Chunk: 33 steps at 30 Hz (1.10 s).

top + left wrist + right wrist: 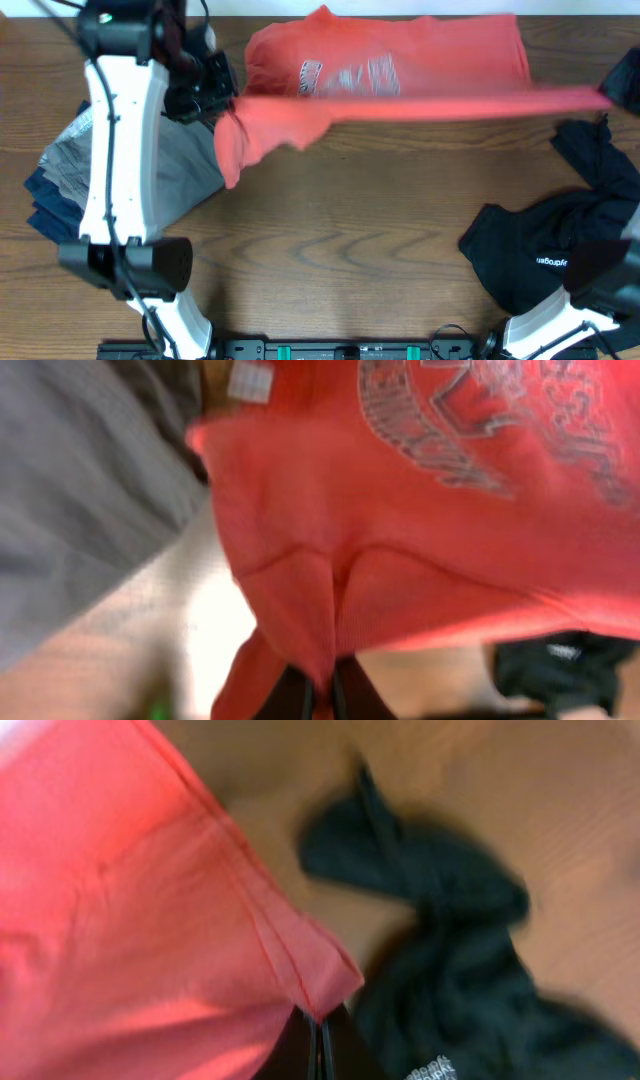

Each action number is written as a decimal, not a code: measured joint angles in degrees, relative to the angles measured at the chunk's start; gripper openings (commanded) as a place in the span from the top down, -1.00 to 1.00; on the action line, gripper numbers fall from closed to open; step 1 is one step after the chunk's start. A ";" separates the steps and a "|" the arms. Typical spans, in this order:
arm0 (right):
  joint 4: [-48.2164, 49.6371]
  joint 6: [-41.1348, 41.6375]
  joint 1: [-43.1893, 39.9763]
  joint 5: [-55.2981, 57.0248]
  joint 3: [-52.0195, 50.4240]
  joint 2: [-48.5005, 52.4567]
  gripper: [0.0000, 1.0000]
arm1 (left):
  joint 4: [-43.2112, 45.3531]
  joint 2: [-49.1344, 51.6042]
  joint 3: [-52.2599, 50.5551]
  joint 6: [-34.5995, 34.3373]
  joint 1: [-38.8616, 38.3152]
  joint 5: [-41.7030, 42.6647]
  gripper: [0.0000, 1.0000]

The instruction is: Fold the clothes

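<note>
The coral-red T-shirt (400, 70) with pale chest lettering hangs stretched across the back of the table, held up between both arms. My left gripper (215, 98) is shut on the shirt's left end; in the left wrist view the red cloth (400, 540) is pinched between the dark fingers (290, 700). A sleeve droops below that grip. My right gripper (612, 92) is shut on the shirt's right corner, and the right wrist view shows the hemmed corner (320, 975) clamped at the fingertips (340, 1045).
Grey trousers (190, 165) and navy garments (50, 205) lie in a pile at the left under the left arm. A black garment with white print (545, 250) lies at the right front, another dark piece (600, 150) behind it. Bare wood table (350, 230) in the middle.
</note>
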 measured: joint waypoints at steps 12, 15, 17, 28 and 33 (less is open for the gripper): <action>-12.13 -0.15 -0.74 4.07 -9.40 3.37 0.98 | 0.17 1.40 -27.61 5.79 -3.43 0.50 0.88; -11.06 -0.15 -1.25 4.28 -15.76 3.37 0.98 | 1.95 0.55 -34.91 6.16 -4.15 0.48 0.87; -9.51 -0.15 -1.92 4.24 -19.74 3.37 0.98 | 4.15 -1.25 -40.50 6.32 -4.22 0.50 0.88; -2.93 -0.15 -5.44 2.78 -28.44 3.34 0.98 | 18.01 -22.69 -60.28 3.02 -4.20 0.68 0.88; 4.20 -1.42 -5.31 -1.31 -28.50 3.34 0.98 | 31.93 -23.71 -60.94 1.55 -4.20 0.66 0.88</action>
